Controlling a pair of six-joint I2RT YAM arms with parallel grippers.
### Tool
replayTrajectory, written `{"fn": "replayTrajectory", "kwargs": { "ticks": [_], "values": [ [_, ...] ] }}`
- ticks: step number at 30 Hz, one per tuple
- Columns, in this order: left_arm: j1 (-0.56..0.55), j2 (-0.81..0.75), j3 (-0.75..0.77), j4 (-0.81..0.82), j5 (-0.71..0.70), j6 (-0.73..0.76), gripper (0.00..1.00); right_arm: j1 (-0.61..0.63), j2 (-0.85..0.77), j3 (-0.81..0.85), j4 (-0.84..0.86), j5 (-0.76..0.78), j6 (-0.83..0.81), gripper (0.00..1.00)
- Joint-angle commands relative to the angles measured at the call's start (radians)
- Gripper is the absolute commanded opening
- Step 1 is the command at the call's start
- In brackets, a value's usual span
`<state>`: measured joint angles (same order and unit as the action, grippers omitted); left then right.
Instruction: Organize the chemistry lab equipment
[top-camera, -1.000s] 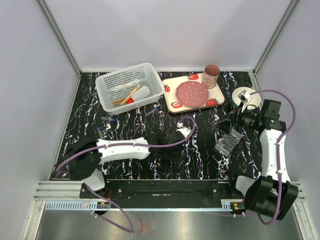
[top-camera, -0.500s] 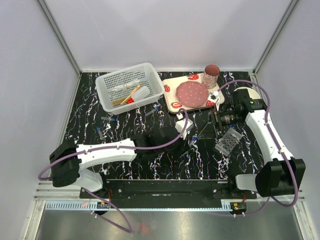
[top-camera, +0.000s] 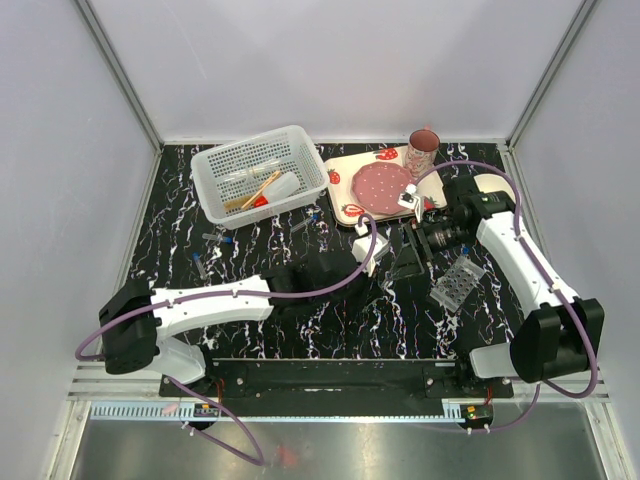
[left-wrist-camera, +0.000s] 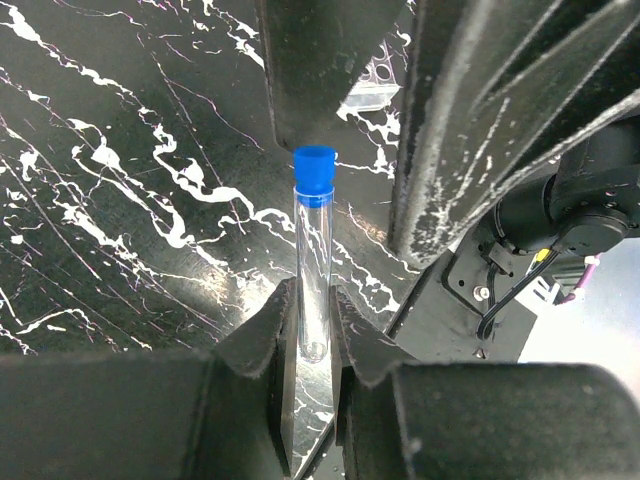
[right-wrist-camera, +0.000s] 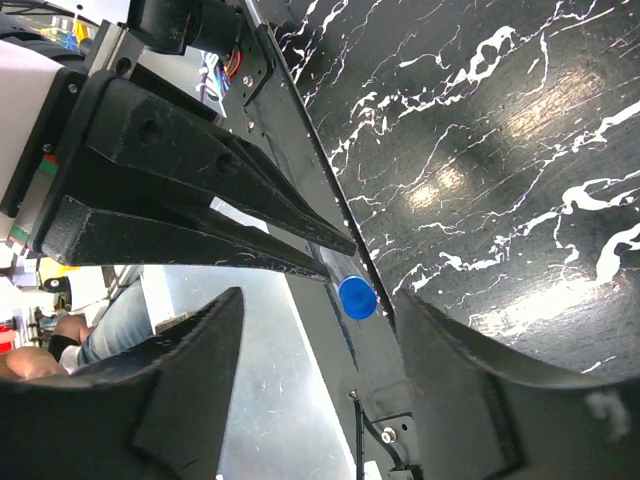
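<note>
One blue-capped clear tube is clenched by its lower end in the left claw, over mid-surface. At its 3 o'clock the right claw gapes, released. The tube rack lies at 4 o'clock.

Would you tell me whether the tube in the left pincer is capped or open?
Capped: the clear tube gripped by the left pincer carries a blue cap.

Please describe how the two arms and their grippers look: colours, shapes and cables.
The left arm and right arm have white shells, black joints and black bases. A loose purple cable runs along each. The left gripper and right gripper are matt black, with scuffed wedge-shaped fingers tapering to the tips.
</note>
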<state>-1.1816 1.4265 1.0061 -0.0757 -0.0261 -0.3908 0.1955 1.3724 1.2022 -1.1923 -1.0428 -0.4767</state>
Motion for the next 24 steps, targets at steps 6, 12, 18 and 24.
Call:
{"fn": "replayTrajectory", "kwargs": {
  "ticks": [6, 12, 18, 24],
  "values": [
    [0.013, -0.046, 0.055, 0.065, -0.001, 0.018, 0.12, 0.028, 0.020, 0.019, 0.013, 0.010, 0.046, 0.56],
    [0.016, -0.054, 0.065, 0.065, -0.003, 0.021, 0.13, 0.038, 0.033, 0.019, 0.019, 0.015, 0.052, 0.51],
    [0.017, -0.057, 0.068, 0.070, -0.003, 0.020, 0.13, 0.042, 0.036, 0.020, 0.030, 0.018, 0.059, 0.33],
    [0.017, -0.067, 0.063, 0.073, -0.005, 0.013, 0.18, 0.042, 0.016, 0.034, 0.043, 0.030, 0.052, 0.18]
  ]
}}
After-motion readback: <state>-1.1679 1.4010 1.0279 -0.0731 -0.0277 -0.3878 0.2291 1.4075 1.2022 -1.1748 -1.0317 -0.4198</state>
